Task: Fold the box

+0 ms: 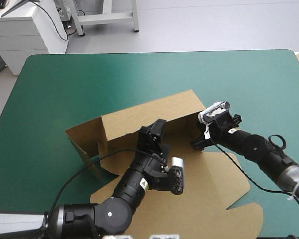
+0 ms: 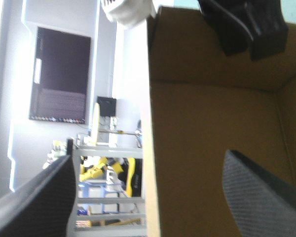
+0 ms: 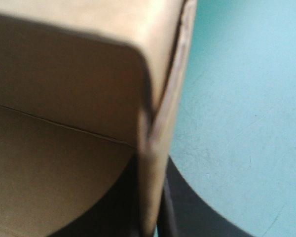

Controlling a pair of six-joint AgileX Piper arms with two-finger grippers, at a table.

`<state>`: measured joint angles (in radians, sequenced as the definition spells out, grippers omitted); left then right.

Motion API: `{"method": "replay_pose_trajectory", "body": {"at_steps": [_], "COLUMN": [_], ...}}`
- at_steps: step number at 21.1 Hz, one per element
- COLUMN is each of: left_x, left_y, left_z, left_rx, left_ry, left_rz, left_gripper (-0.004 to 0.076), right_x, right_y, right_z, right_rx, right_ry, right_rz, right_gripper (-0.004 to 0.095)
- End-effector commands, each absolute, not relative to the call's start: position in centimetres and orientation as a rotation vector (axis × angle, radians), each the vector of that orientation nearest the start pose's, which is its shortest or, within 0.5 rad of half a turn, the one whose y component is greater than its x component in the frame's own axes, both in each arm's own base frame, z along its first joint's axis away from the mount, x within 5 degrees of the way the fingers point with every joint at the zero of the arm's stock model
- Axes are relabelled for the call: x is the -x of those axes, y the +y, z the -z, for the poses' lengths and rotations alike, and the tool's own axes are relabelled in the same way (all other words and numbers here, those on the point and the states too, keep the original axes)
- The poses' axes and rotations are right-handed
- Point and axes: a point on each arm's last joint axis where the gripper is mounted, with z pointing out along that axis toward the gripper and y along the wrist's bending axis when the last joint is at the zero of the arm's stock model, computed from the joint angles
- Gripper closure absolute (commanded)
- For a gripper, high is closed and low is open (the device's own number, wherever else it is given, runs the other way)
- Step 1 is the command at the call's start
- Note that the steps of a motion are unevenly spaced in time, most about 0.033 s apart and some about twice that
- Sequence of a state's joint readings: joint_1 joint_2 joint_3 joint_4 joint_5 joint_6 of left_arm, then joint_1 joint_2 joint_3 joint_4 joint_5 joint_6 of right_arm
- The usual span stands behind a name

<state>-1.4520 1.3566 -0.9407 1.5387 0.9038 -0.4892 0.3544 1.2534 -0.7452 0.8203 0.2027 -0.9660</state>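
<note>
jaws of the left gripper (image 2: 149, 157) stand wide apart, gripping nothing, with a raised wall's edge of the brown cardboard box (image 1: 154, 112) between them. the right gripper (image 3: 153, 217) has its jaws all but closed, pinching a wall at the corner. everything sits on the teal-green table cover (image 1: 89, 84).

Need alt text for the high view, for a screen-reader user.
A brown box sits half-folded on the teal-green table, back and left walls raised, its lid flat toward the near edge. The left gripper reaches inside at the back wall; the right gripper grips the wall's right end.
</note>
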Motion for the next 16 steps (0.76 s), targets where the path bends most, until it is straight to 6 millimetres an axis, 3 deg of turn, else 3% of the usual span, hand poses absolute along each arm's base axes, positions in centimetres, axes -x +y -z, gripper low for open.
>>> {"method": "replay_pose_trajectory", "body": {"at_steps": [1, 3, 4, 7, 11, 16], "left_x": [-9.3, -9.1, -9.2, -9.0, -9.8, -15.4], "left_y": [-26.1, -26.4, -26.6, -26.8, -26.6, -23.8], "left_z": [-35.7, -36.2, -36.6, -37.4, -40.8, -45.1], "left_rx": [-1.350, -1.355, -1.386, -1.459, -1.419, -1.250], "left_ry": [0.950, 0.962, 1.016, 1.034, 1.072, 1.370], "left_rz": [-0.635, -0.588, -0.532, -0.507, -0.479, -0.277], "left_gripper": [0.0165, 0.0329, 0.0512, 0.0701, 0.0706, 0.0706], "right_x": [-24.3, -24.3, -24.3, -24.3, -24.3, -24.3], "right_y": [10.3, 10.3, 10.3, 10.3, 10.3, 10.3], "right_z": [-29.1, -29.1, -29.1, -29.1, -29.1, -29.1], "right_rx": [0.607, 0.606, 0.602, 0.600, 0.600, 0.601], "right_ry": [1.970, 1.970, 1.972, 1.972, 1.972, 1.973], "right_rz": [-0.252, -0.253, -0.255, -0.256, -0.256, -0.258], "right_gripper": [0.0927, 0.0927, 0.0927, 0.0927, 0.0927, 0.0927]}}
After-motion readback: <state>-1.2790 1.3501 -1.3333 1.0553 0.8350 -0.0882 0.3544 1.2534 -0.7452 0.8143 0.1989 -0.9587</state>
